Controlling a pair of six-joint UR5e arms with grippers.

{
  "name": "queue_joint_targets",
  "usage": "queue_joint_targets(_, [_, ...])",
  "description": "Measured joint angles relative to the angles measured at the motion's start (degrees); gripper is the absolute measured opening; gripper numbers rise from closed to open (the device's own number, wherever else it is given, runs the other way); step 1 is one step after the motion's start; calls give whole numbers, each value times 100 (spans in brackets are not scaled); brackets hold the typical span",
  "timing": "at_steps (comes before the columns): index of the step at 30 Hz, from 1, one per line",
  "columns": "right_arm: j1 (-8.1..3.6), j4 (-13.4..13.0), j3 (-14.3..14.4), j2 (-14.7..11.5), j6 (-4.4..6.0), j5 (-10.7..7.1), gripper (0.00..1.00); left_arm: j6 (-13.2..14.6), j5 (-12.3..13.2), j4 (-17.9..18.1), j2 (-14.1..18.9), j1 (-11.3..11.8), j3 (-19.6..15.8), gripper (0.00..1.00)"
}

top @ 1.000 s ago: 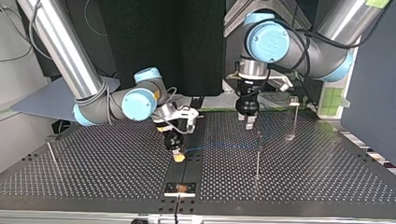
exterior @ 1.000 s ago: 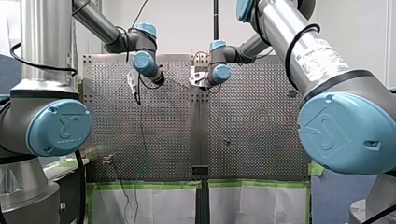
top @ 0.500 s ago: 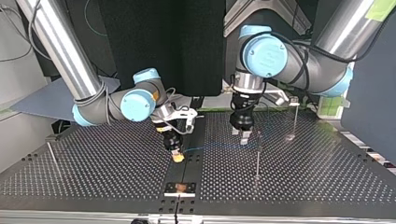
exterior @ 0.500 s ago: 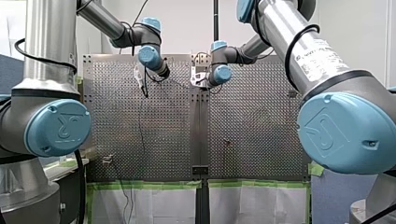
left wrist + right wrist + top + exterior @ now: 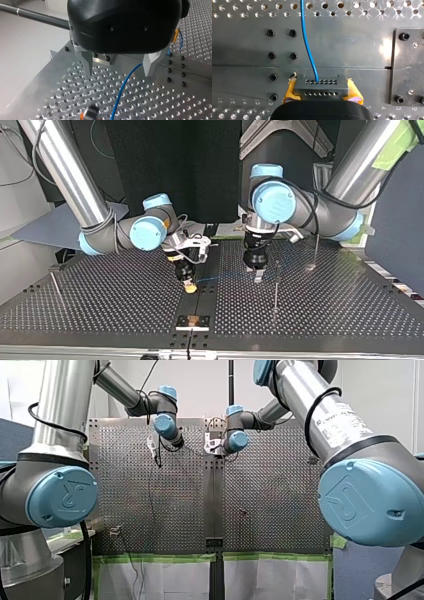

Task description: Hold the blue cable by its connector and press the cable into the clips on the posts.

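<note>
In the top view, well left of the near post (image 5: 275,287), my right gripper (image 5: 189,287) clamps its yellow pads (image 5: 354,94) on the black connector (image 5: 320,86). The blue cable (image 5: 225,277) runs from there toward the post and passes between the parted metal fingers (image 5: 87,62) of my left gripper (image 5: 258,277), which sits just beside the post and grips nothing. My worry is that the cable slips out of that loose gap, or a finger knocks the thin post. Right of the post the perforated table (image 5: 350,310) lies open to its edge, bar a second post (image 5: 316,245).
</note>
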Motion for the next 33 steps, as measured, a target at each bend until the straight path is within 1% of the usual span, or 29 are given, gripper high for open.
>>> queue_joint_targets(7, [-7, 1, -4, 11, -9, -1, 0, 7, -58, -66, -165, 47, 239, 100])
queue_joint_targets(18, [-20, 2, -2, 33, -36, -7, 0, 43, -119, -156, -399, 128, 413, 100])
queue_joint_targets(24, [-47, 2, -6, 14, -36, -7, 0, 73, -165, -247, -487, 155, 658, 100])
queue_joint_targets(28, [-63, 2, -3, 18, -37, -7, 0, 171, -230, -408, -622, 154, 852, 100])
queue_joint_targets(33, [-69, 2, -3, 34, -37, -18, 0, 240, -325, -477, -666, 161, 969, 100])
